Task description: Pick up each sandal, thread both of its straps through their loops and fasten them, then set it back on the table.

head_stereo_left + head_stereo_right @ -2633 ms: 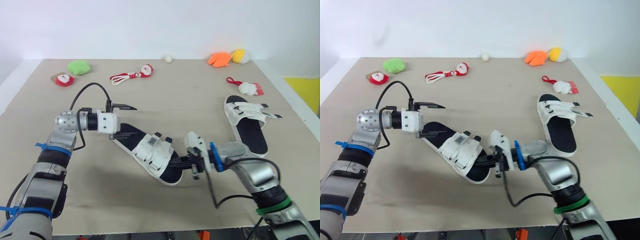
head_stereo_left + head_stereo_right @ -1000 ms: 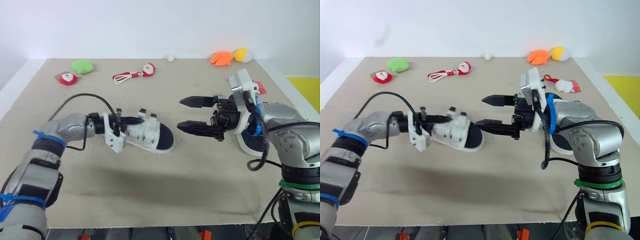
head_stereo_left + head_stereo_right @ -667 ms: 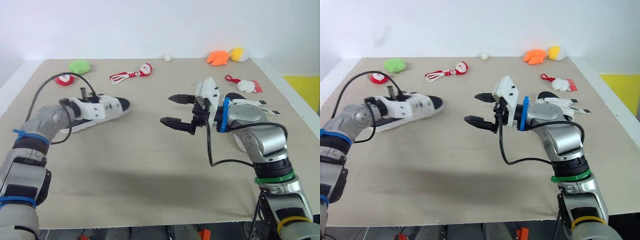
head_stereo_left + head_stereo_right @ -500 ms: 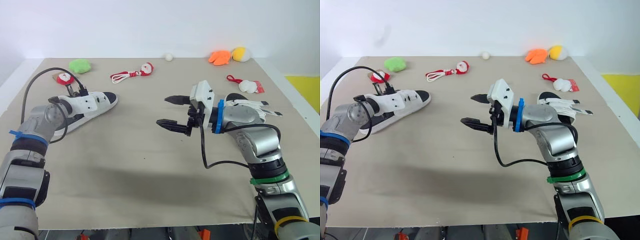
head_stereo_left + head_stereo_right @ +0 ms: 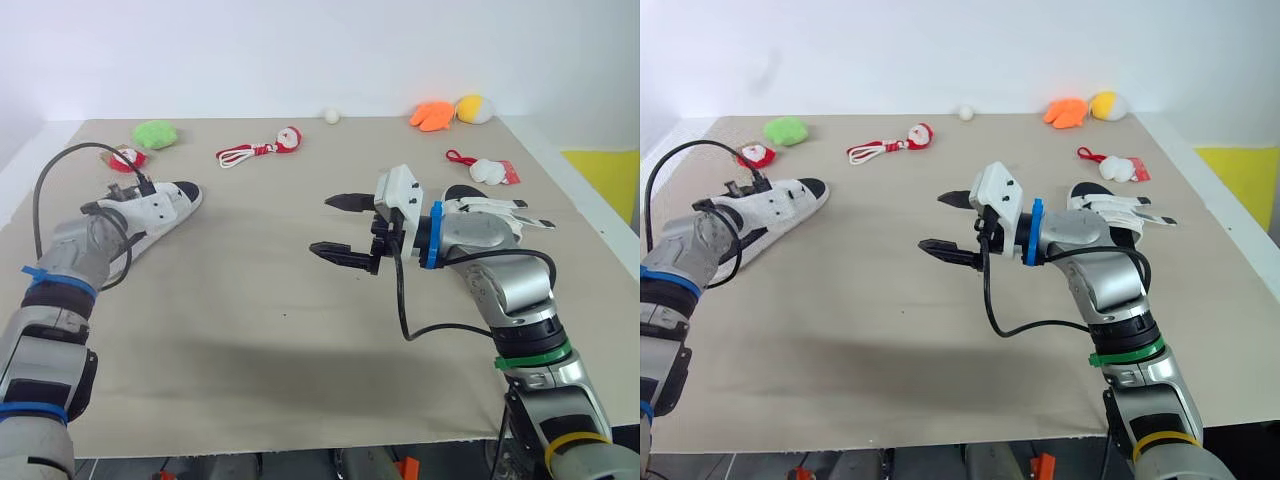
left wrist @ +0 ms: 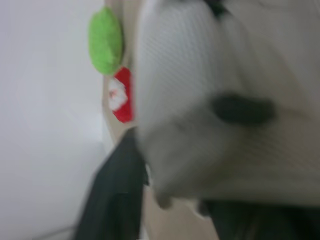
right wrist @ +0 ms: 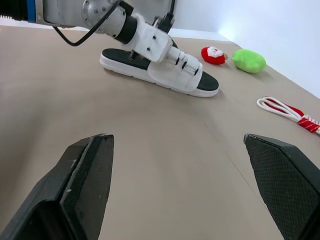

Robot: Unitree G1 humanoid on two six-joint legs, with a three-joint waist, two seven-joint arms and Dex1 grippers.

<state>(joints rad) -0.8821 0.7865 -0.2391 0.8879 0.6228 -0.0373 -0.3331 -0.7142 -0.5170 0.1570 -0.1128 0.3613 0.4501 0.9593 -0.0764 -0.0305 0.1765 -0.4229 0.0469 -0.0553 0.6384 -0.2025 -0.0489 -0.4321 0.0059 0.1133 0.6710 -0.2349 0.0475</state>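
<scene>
One sandal (image 5: 150, 212), on the table (image 5: 280, 350), touches the left gripper (image 7: 172, 56); grasp indeterminable. Right gripper (image 5: 322, 225) hovers wide open near the other sandal (image 5: 480, 205).

Tan table (image 5: 300, 330), L sandal (image 5: 160, 205), R sandal (image 5: 505, 208), toys (image 5: 155, 133)

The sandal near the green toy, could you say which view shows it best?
The right wrist view: the whole sandal lies side-on, straps visible. The eye views show it from above, heel end covered. The left wrist view shows its white upper close up.
</scene>
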